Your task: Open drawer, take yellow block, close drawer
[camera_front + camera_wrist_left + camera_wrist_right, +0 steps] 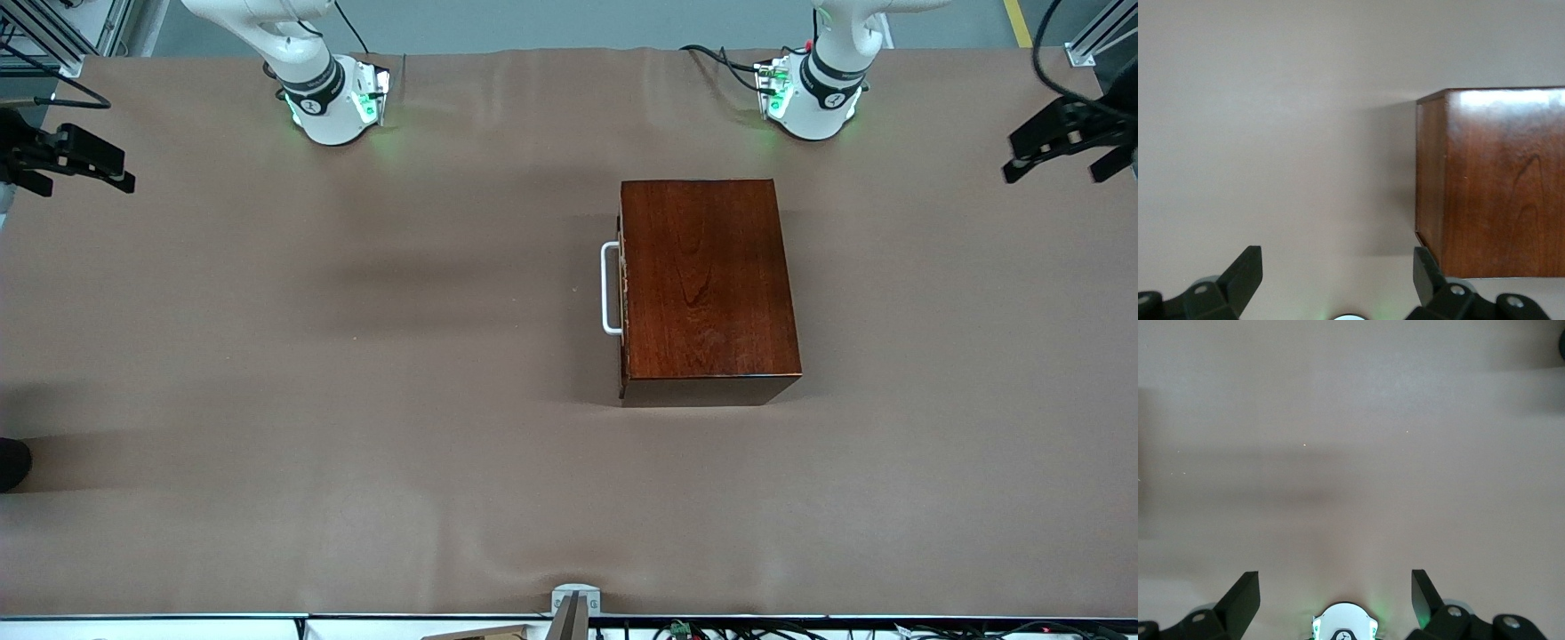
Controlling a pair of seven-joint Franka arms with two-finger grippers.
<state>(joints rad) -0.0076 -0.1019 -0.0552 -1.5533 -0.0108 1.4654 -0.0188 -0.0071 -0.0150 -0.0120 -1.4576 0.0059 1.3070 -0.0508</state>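
Observation:
The dark reddish-brown wooden box [707, 284] stands on the brown table cloth near the left arm's base. Its drawer [623, 293] is pushed in flush, and the white loop handle [610, 288] faces the right arm's end of the table. The yellow block is hidden. Both grippers are near the front view's top corners. My left gripper [1337, 270] hangs open, high over bare cloth, with a corner of the box [1498, 180] beside it. My right gripper [1335, 595] hangs open, high over bare cloth. Nothing is between either pair of fingers.
The arm bases [333, 102] [813, 98] stand along the table's edge farthest from the front camera. My black grippers [76, 156] [1067, 138] stick in at both ends of the table. The brown cloth [356, 400] covers the whole table.

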